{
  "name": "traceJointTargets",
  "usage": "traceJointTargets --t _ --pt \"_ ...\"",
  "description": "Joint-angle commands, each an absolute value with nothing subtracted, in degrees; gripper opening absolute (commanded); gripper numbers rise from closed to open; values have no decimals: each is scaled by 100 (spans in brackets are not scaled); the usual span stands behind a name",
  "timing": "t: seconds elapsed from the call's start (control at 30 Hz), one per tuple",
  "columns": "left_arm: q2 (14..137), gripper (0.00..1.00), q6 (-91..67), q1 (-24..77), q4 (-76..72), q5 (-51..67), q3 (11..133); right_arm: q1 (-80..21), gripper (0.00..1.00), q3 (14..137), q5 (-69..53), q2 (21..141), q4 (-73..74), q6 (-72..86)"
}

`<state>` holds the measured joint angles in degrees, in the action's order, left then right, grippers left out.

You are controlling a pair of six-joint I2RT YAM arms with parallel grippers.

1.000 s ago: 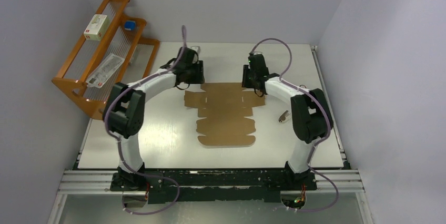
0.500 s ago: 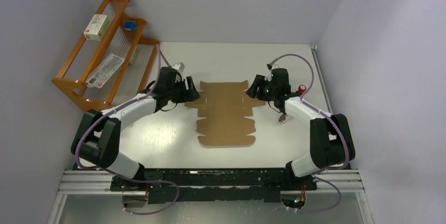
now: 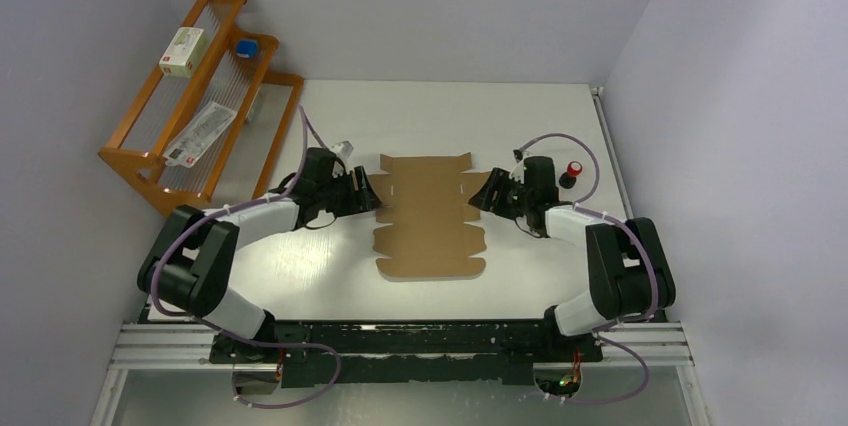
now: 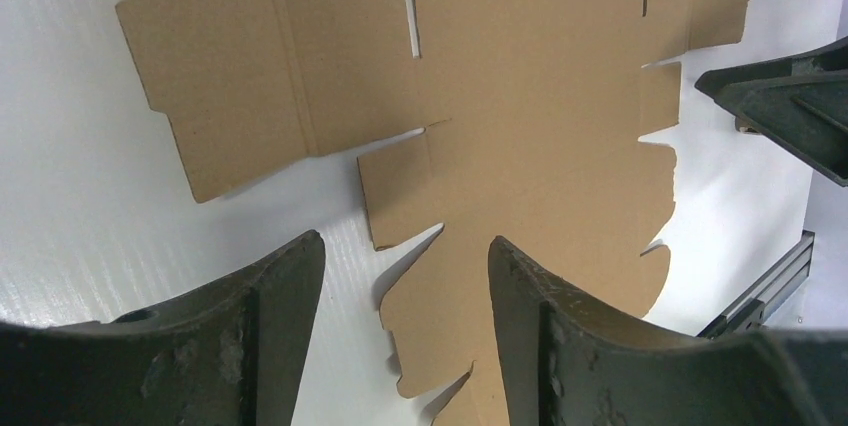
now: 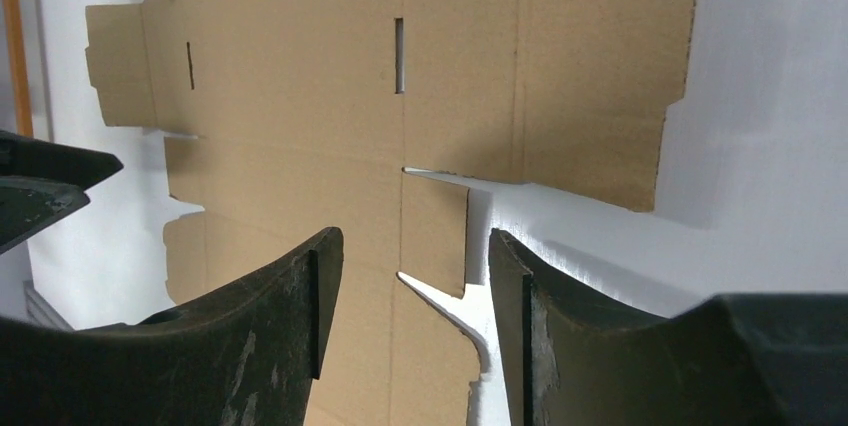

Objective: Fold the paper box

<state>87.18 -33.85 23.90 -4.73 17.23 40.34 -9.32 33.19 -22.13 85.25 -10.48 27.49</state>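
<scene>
Box: the paper box is a flat brown cardboard sheet, unfolded, lying in the middle of the white surface with its flaps and tabs spread out.
Box edges: the wide end with the side flaps points to the far wall and the scalloped end points to the arm bases.
Left jaws: low at the sheet's left edge, beside a side flap, standing apart with nothing gripped.
Left wrist view: both dark fingers frame a small side tab of the sheet; I cannot tell if they touch it.
Right jaws: low at the sheet's right edge, facing the left ones across it, also parted and holding nothing.
Right wrist view: the fingers sit either side of a small tab on the sheet; contact is unclear.
Rack: an orange wooden rack stands at the far left, with a white box, a blue item and a flat packet on it.
Small item: a red-topped thing sits on the surface just behind the right wrist.
</scene>
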Motion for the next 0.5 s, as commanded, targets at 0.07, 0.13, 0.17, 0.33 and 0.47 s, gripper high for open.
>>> traceJointTargets --t 0.07,0.13,0.17,0.33,0.47 --pt "8958 66 -3430 2504 -827 1900 4022 -895 57 3193 -2588 8846 -1564 2921" --pt "9016 66 -3432 2505 -868 1864 4000 -892 56 3168 -2619 8941 -1630 2954" --pt "9055 66 -3424 2505 -863 1851 4011 -896 56 3152 -2624 8973 -1667 2972" --pt "9261 64 -3410 2575 -937 1875 4051 -894 52 3119 -2709 9148 -1815 3019" --pt "9359 61 -3453 2644 -1027 1979 4040 -893 44 3103 -2864 9207 -1924 3061"
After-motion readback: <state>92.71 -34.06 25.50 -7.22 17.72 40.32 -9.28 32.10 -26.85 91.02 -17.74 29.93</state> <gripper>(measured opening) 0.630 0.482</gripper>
